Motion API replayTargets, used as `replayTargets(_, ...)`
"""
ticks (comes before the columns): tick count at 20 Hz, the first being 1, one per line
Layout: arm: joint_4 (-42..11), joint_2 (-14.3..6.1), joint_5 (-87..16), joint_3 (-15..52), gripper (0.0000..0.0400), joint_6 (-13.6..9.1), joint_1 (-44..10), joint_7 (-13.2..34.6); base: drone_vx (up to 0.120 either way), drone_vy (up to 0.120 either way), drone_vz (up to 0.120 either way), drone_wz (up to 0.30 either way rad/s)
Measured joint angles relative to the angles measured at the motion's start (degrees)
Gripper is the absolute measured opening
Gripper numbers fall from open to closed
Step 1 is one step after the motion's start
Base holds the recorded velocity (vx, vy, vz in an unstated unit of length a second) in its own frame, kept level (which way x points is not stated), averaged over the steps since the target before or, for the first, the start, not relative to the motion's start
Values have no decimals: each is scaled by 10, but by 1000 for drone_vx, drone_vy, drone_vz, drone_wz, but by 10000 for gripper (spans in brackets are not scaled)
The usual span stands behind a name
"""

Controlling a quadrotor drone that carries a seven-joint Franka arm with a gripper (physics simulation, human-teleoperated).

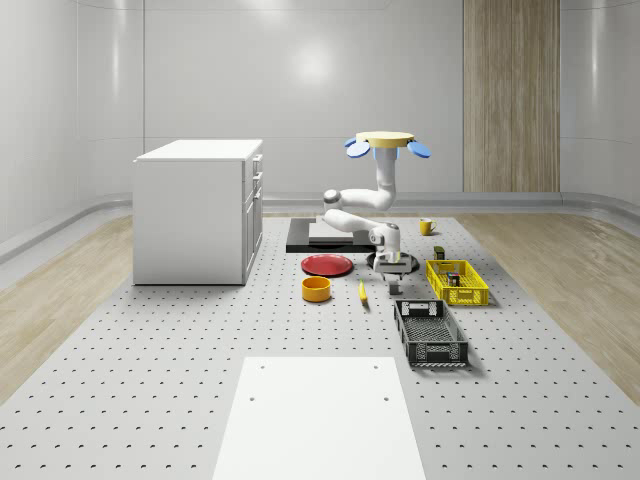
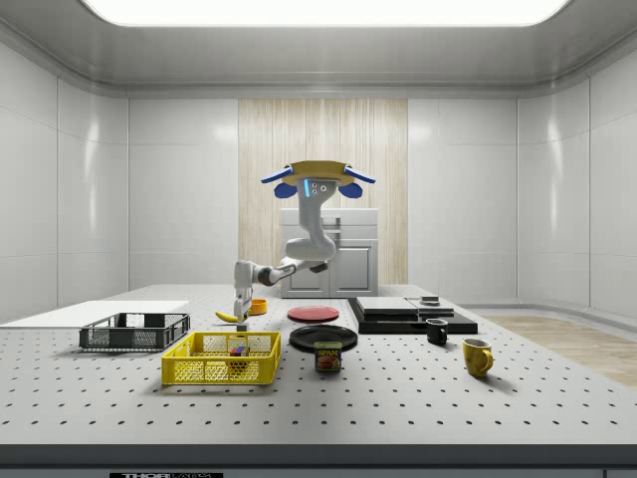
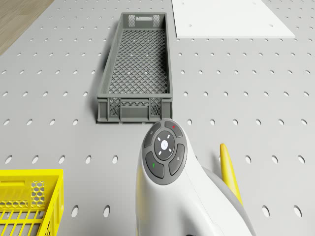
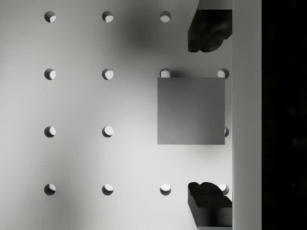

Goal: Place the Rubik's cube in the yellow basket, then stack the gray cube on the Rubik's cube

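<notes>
The jaws [image 4: 208, 115] stand wide, one finger [image 4: 207, 31] on each side of the gray cube [image 4: 191, 110], not touching it. The cube rests on the desk [image 4: 96, 158], and the jaws hang just above it. In the whole-scene view the jaws [image 1: 393, 268] are between the banana [image 1: 362, 293] and the yellow basket [image 1: 457, 282], close to the gray crate [image 1: 430, 335]. The Rubik's cube [image 2: 237, 351] seems to lie inside the basket [image 2: 221, 359], though it is small in the side view. The drone [image 1: 388, 144] hovers over the desk, about above the black plate [image 1: 327, 264].
</notes>
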Motion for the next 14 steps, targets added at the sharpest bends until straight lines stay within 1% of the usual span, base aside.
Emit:
replayTargets(5,14,7,-26,-27,400,10,-9,2,0,0,0,0)
replayTargets(12,24,16,-44,-44,400,13,-12,1,0,0,0,0)
replayTargets(14,25,18,-48,-47,349,13,-12,0,0,0,0,0)
